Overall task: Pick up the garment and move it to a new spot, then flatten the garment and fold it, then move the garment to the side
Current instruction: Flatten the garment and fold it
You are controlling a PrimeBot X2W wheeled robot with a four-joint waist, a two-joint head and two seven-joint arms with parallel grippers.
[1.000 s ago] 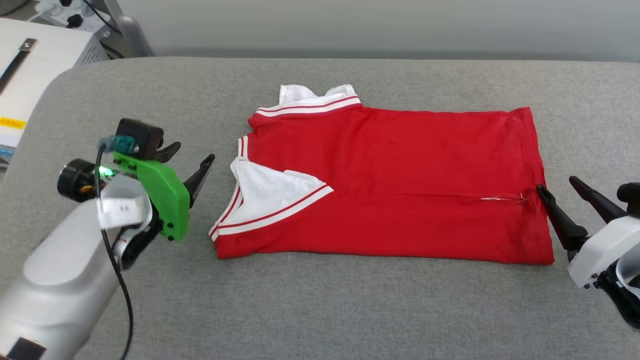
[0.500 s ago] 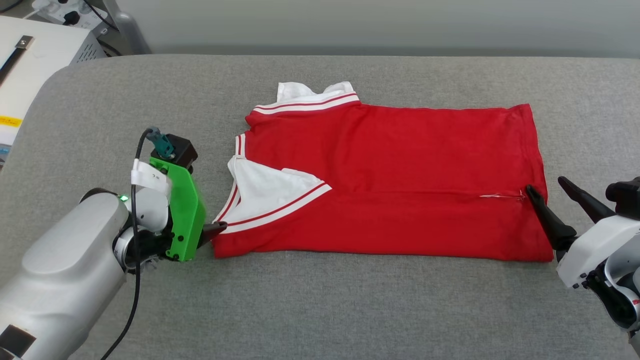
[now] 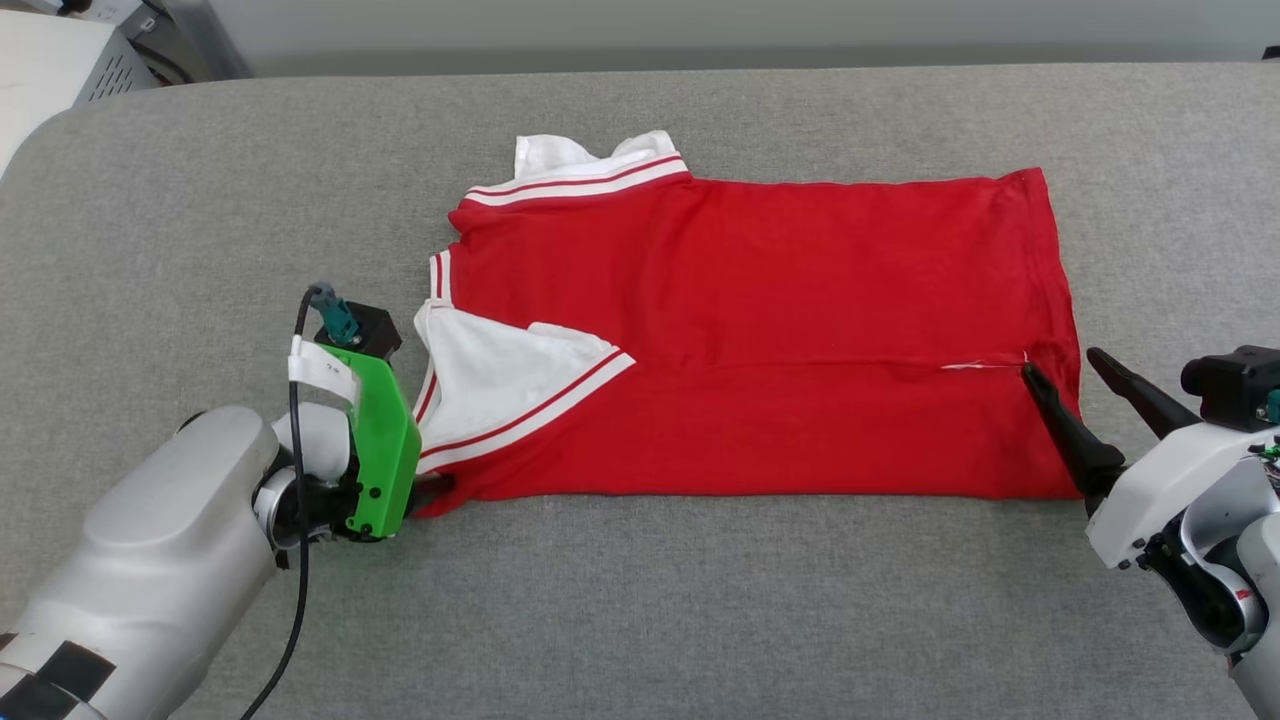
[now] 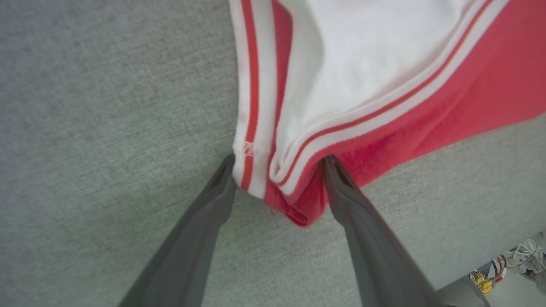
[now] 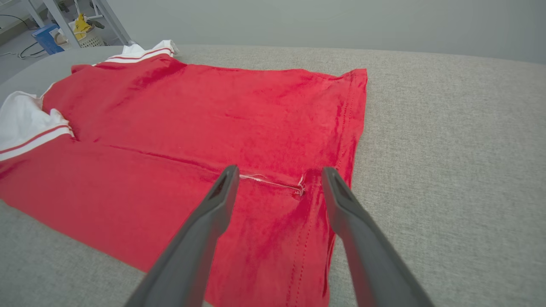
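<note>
Left hand (image 4: 278,160) astride garment (image 4: 448,98) corner, plain in wrist view

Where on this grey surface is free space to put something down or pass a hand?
Free: the wide strip of grey surface between the garment and the near edge; the band between it and the far edge; the far-left corner. Crowded: both short ends, where the left end effector and right end effector stand open over its edges.

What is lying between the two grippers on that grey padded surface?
The folded red garment fills the whole stretch, as the head view shows: its striped sleeve corner sits at the left gripper, its hem at the right gripper.
</note>
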